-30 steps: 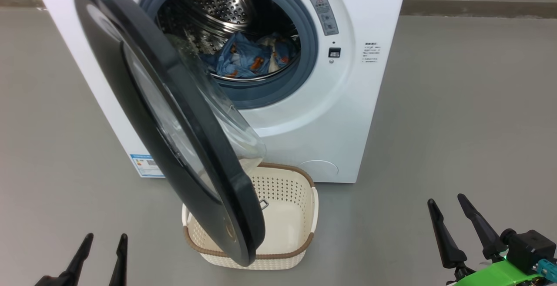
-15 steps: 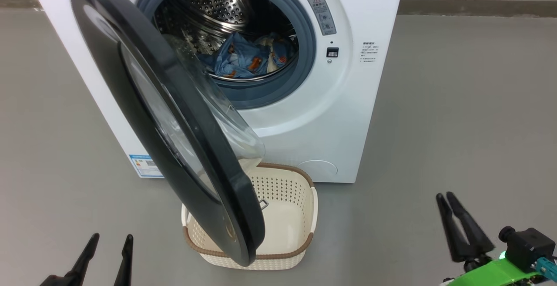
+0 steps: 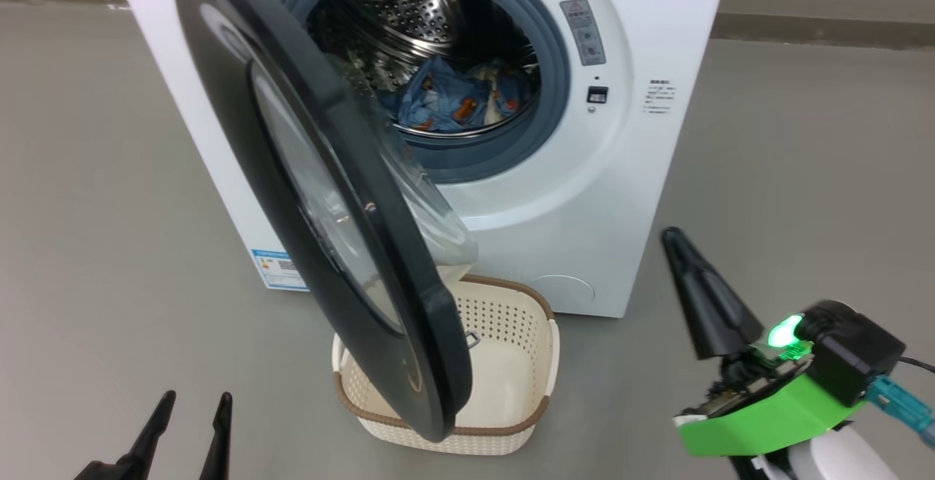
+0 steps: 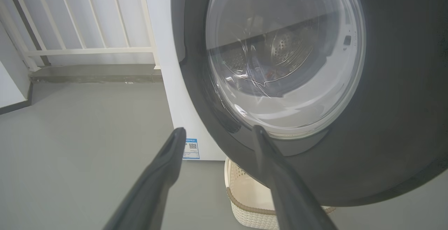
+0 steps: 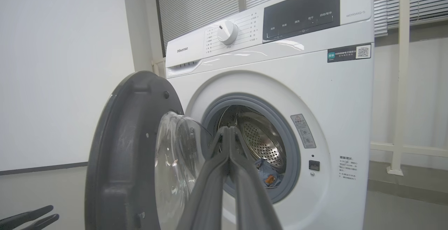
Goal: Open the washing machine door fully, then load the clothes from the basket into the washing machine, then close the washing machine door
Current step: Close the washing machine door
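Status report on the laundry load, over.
Left gripper open, right gripper shut, both empty. Clothes in the washing machine, basket looks empty. Door open, hanging above the basket.

We see a glossy black rim on the washing machine door (image 3: 321,195), around a clear, smooth glass bowl (image 4: 283,65). The washing machine (image 3: 643,173) has a smooth white shell with a soft sheen, a matt grey-blue rubber gasket (image 3: 555,85) and a shiny perforated steel drum (image 3: 409,12). The clothes (image 3: 453,104) are crumpled printed cloth. The basket (image 3: 511,334) is cream perforated plastic with a brown woven-look rim. The floor (image 3: 803,173) looks smooth, matt grey.
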